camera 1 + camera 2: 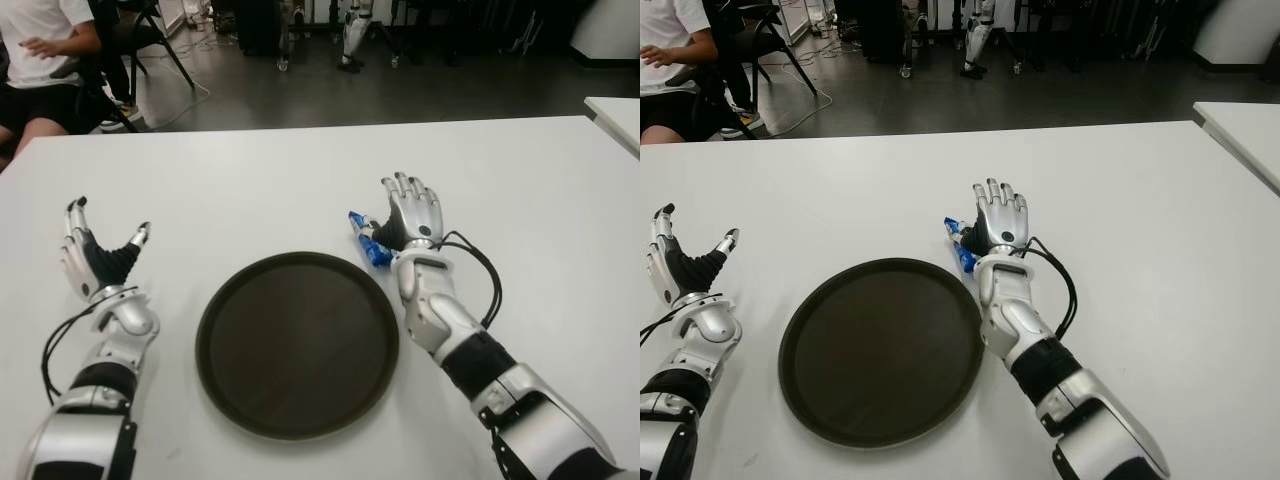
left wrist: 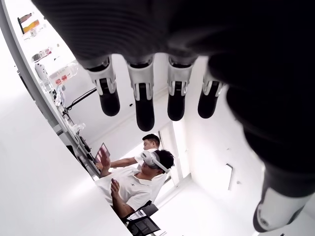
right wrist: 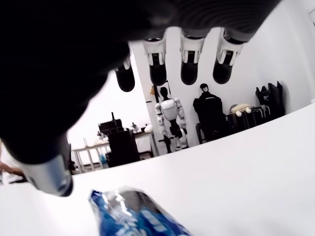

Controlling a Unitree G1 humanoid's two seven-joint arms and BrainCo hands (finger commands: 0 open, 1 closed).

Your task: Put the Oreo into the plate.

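Oreo (image 1: 370,243) in its blue wrapper lay on the white surface (image 1: 250,190), just beyond the dark plate's (image 1: 297,343) far right rim; right hand (image 1: 412,212) hovered beside it, fingers spread, holding nothing; left hand (image 1: 95,255) showed near the surface's left edge, likewise spread wide.

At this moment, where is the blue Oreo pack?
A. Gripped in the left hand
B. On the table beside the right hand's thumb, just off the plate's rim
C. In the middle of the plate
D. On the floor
B: the Oreo pack lies on the table by the open right hand, outside the plate.
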